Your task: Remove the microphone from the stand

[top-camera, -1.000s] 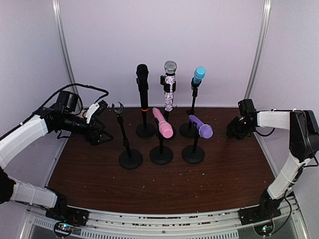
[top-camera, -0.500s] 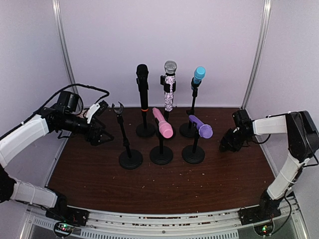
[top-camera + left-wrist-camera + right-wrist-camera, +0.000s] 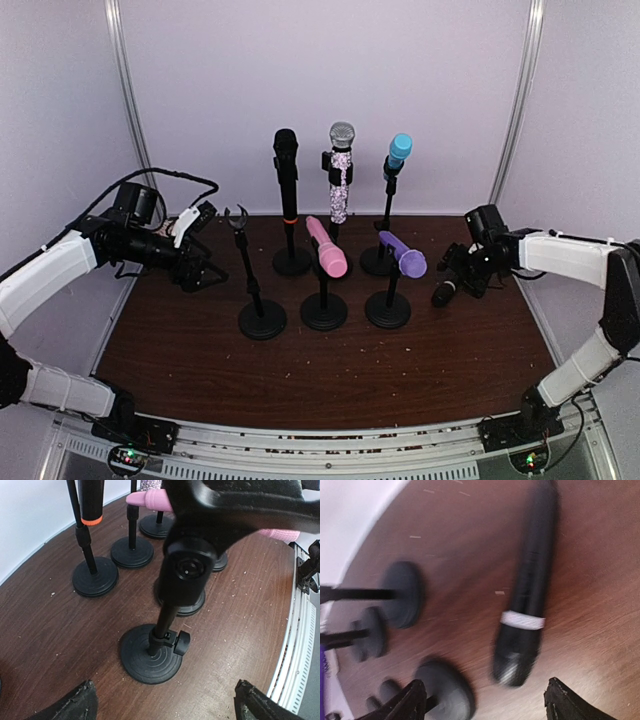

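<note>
On my list: left arm [image 3: 50,270], reaching in from the left side, forearm roughly level, wrist turned inward. Its left gripper [image 3: 205,247] points toward the middle, jaws spread wide. Then right arm [image 3: 575,258], elbow out at the right edge, forearm stretched leftward. Its right gripper [image 3: 462,272] tilts downward, jaws apart.

A dark wooden surface [image 3: 330,370] flecked with pale crumbs carries a black microphone with an orange ring [image 3: 286,165], a glittery microphone [image 3: 341,170] and a blue-headed microphone [image 3: 399,152] upright at the back, and a pink microphone [image 3: 327,248] and a purple microphone [image 3: 403,255] tilted in front, before white walls [image 3: 320,80]
</note>
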Action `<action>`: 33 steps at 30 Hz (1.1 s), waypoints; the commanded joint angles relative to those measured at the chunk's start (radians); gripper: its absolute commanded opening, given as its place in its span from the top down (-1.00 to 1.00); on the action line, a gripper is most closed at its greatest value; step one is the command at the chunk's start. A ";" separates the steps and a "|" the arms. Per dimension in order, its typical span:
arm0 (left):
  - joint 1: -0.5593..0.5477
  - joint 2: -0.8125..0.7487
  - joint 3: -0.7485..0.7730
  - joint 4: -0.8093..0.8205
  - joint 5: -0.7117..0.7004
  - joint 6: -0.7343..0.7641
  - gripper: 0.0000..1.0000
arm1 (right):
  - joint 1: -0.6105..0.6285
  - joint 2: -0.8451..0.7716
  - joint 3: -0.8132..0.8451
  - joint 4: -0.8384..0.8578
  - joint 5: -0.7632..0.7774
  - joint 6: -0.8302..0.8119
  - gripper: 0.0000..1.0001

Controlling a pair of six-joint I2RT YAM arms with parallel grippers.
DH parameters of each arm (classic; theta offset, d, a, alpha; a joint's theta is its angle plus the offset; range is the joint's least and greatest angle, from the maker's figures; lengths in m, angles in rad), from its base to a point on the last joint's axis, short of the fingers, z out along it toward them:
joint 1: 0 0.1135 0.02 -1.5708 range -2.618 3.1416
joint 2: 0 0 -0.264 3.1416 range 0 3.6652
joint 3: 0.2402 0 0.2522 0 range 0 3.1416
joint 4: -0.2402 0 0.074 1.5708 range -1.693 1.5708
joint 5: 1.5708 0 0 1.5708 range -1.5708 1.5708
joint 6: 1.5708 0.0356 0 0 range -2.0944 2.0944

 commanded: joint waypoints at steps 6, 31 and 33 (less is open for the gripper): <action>0.025 -0.016 0.024 0.030 0.007 -0.013 -0.96 | 0.285 -0.408 0.133 -0.133 0.273 -0.043 -0.64; 0.218 -0.023 0.100 -0.010 0.014 -0.001 -0.95 | 0.961 0.489 1.104 -0.223 0.033 -0.102 -0.34; 0.218 -0.025 0.099 -0.009 0.012 -0.001 -0.95 | 0.953 0.529 1.104 -0.216 0.028 -0.101 -0.32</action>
